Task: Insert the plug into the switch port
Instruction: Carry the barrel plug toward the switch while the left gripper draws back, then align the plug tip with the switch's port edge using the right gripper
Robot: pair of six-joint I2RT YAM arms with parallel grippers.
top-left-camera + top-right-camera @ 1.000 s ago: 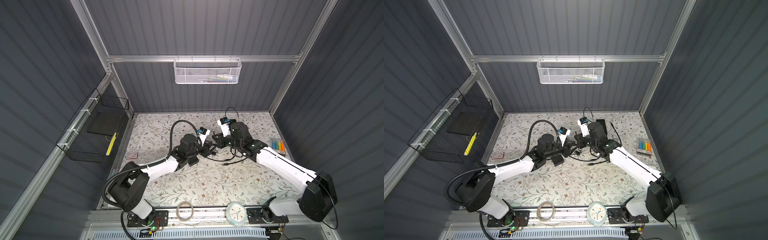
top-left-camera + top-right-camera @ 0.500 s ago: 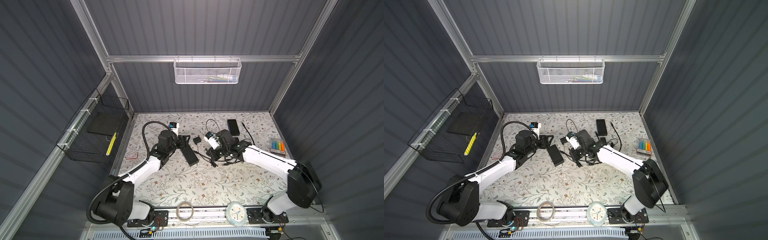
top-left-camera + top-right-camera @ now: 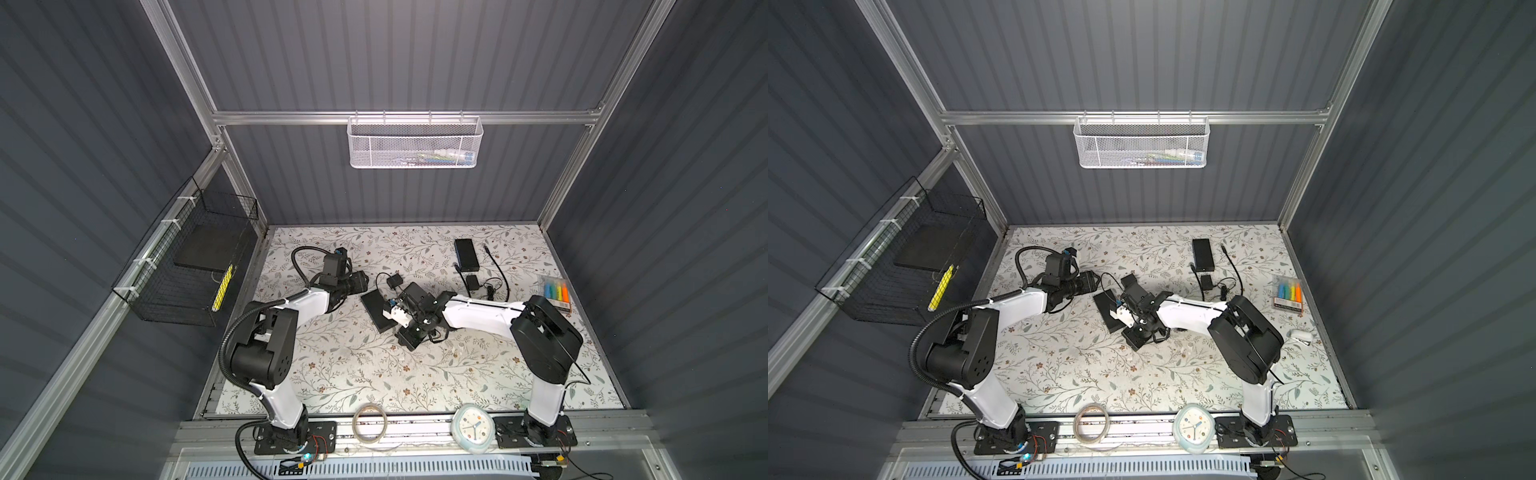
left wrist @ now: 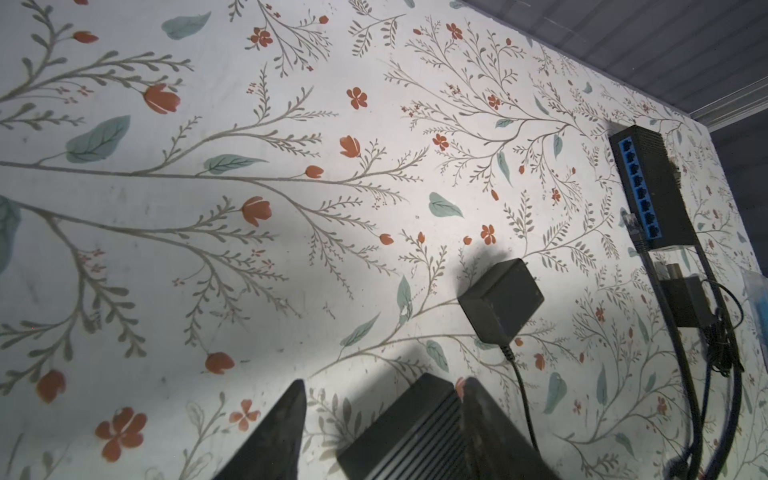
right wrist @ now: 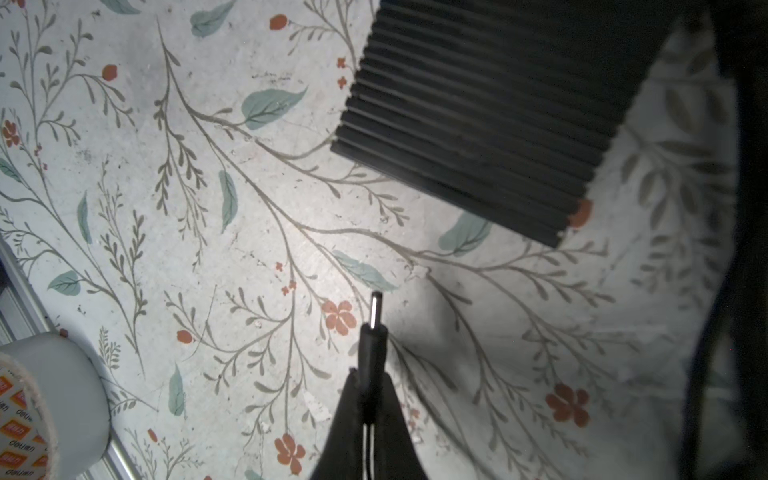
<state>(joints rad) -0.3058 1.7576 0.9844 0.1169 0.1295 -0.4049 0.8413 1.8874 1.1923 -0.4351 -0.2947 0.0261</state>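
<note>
Surroundings: power adapter (image 4: pixel 500 301) with its cord lies just beyond the ribbed switch (image 3: pixel 376 309); second switch (image 4: pixel 648 187), blue ports, well apart; tape roll (image 5: pixel 50 399) by the table (image 3: pixel 374 374) edge.
Between: bare table separates the plug (image 5: pixel 373 332) tip from the ribbed switch.
Hold: plug pinched in the closed right gripper (image 5: pixel 370 374), above the table.
Axis: in line with the gripper, metal tip leading toward the ribbed switch's side.
Left gripper (image 4: pixel 384 386): jaws apart at the ribbed switch's end.

Adptr (image 3: pixel 393 281) just behind nr switch (image 3: pixel 374 307)

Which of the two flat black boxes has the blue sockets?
The smooth far box, blue along one long side; the ribbed near box shows no blue.
</note>
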